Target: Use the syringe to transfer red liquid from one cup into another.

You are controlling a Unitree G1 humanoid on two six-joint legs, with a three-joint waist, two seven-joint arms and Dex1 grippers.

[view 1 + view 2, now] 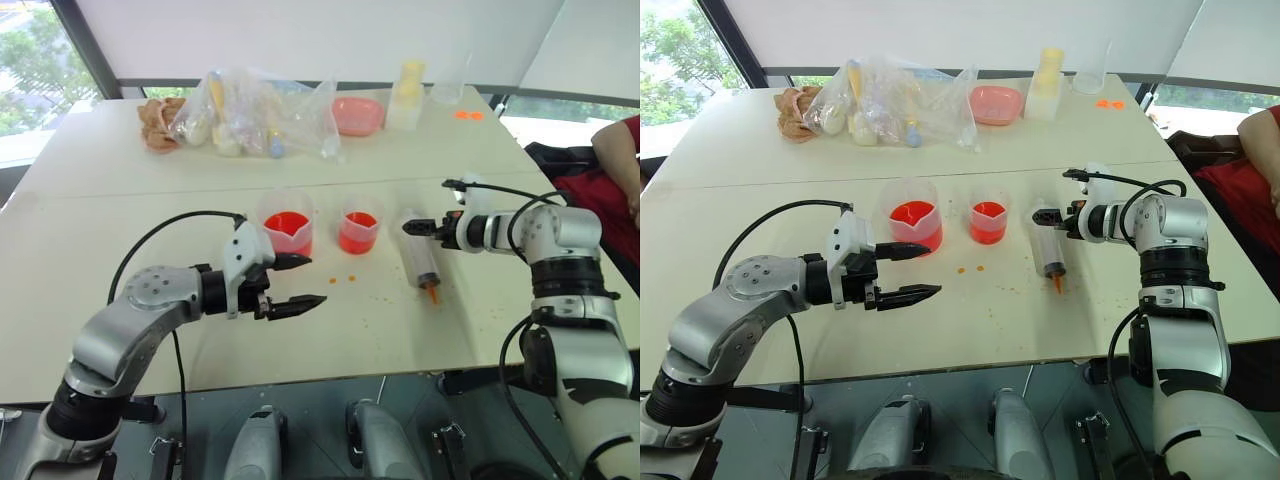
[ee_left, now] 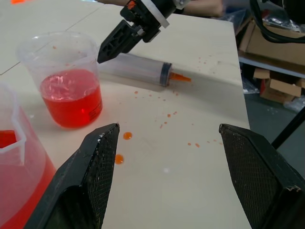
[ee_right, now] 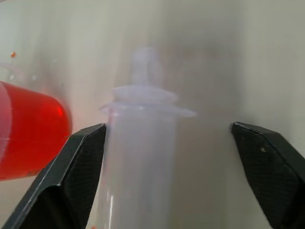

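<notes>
The syringe (image 1: 421, 262) lies flat on the white table, orange tip (image 2: 180, 77) toward the front edge, beside the smaller cup (image 1: 358, 230) of red liquid (image 2: 71, 98). My right gripper (image 1: 415, 228) hovers over the syringe's plunger end, fingers wide apart in the right wrist view, with the barrel (image 3: 140, 143) lying between them nearer one finger. The larger beaker (image 1: 288, 232), also holding red liquid, stands left of the smaller cup. My left gripper (image 1: 312, 281) is open and empty, just in front of the larger beaker.
Red drops (image 2: 123, 147) dot the table in front of the cups. At the back lie clear plastic bags (image 1: 255, 115), a pink bowl (image 1: 357, 115) and a pale bottle (image 1: 405, 95). A person in red (image 1: 615, 165) sits at the right edge.
</notes>
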